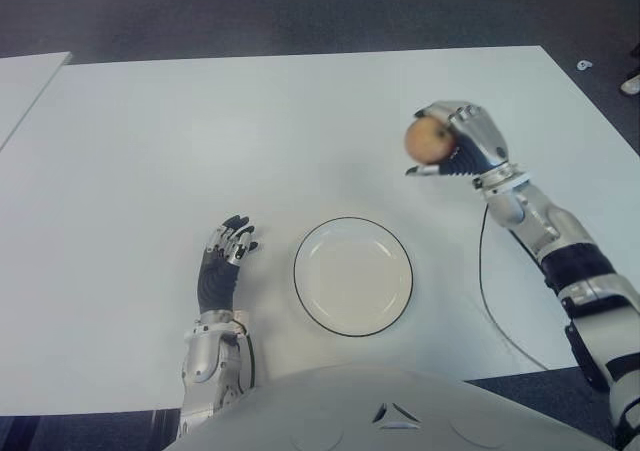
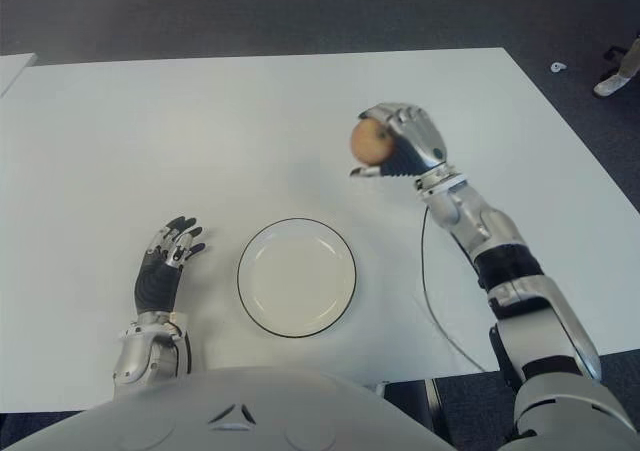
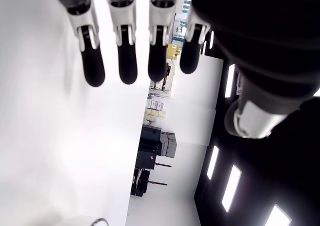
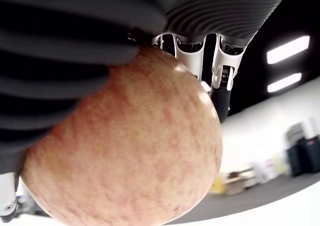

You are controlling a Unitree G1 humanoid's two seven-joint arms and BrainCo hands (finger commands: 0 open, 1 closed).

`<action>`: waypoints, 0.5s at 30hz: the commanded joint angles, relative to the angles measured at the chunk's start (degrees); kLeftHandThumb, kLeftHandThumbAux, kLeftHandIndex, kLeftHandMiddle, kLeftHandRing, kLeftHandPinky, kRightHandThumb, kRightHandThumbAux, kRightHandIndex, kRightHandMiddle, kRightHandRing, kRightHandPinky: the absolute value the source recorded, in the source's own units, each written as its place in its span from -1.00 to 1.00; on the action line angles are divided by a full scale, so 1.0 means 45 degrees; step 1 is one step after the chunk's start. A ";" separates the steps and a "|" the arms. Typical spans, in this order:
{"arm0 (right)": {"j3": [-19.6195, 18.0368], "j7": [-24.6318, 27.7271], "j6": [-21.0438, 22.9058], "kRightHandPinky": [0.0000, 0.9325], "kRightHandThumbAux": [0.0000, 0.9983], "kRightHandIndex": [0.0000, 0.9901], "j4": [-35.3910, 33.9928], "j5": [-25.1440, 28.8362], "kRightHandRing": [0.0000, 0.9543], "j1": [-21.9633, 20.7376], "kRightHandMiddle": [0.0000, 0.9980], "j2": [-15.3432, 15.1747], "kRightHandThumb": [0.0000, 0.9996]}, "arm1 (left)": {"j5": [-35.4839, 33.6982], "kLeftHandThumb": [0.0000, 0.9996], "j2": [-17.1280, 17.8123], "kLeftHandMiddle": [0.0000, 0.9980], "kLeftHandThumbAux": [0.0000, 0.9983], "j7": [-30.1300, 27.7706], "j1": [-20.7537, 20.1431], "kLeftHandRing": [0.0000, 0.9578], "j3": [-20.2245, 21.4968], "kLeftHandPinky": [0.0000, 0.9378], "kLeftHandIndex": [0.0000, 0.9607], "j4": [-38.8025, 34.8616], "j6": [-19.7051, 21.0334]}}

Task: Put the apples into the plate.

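My right hand [image 1: 452, 143] is raised above the white table [image 1: 200, 141], to the right of and beyond the plate, and its fingers are shut on a yellow-red apple [image 1: 429, 141]. The apple [image 4: 130, 146] fills the right wrist view, with the fingers [image 4: 220, 80] wrapped over it. A round white plate [image 1: 353, 276] with a thin dark rim lies bare on the table near its front edge. My left hand [image 1: 226, 254] shows just left of the plate, fingers extended and holding nothing.
A thin black cable [image 1: 486, 291] trails over the table to the right of the plate. Another white table's corner [image 1: 25, 81] shows at far left. Dark floor lies beyond the far edge.
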 commanded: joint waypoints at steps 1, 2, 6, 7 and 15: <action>-0.0139 0.0124 0.0188 0.78 0.42 -0.11 -0.1662 -0.0644 0.77 0.1037 0.74 0.0151 0.48 | 0.0017 -0.20 -0.0009 -0.55 0.15 0.0098 0.0024 -0.48 0.0111 -0.37 -0.55 -0.0022 0.0366; -0.0142 0.0102 0.0143 0.78 0.42 -0.11 -0.1966 -0.0788 0.77 0.1207 0.74 0.0195 0.48 | 0.0032 -0.20 -0.0003 -0.55 0.15 0.0104 0.0017 -0.48 0.0121 -0.37 -0.55 -0.0036 0.0401; -0.0144 0.0163 0.0149 0.81 0.42 -0.11 -0.3403 -0.1449 0.79 0.1898 0.74 0.0349 0.47 | 0.0072 -0.18 -0.0003 -0.55 0.14 0.0104 0.0018 -0.48 0.0142 -0.38 -0.55 -0.0067 0.0452; -0.0097 0.0373 0.0225 0.81 0.42 -0.11 -0.4079 -0.1631 0.79 0.2096 0.74 0.0435 0.47 | 0.0070 -0.18 0.0010 -0.55 0.14 0.0096 0.0006 -0.48 0.0155 -0.38 -0.55 -0.0088 0.0482; -0.0063 0.2049 0.0373 0.86 0.42 -0.11 -0.7074 -0.1778 0.81 0.3021 0.75 0.0844 0.46 | -0.0013 -0.18 0.0004 -0.55 0.15 -0.0013 -0.0045 -0.48 0.0252 -0.38 -0.54 -0.0081 0.0478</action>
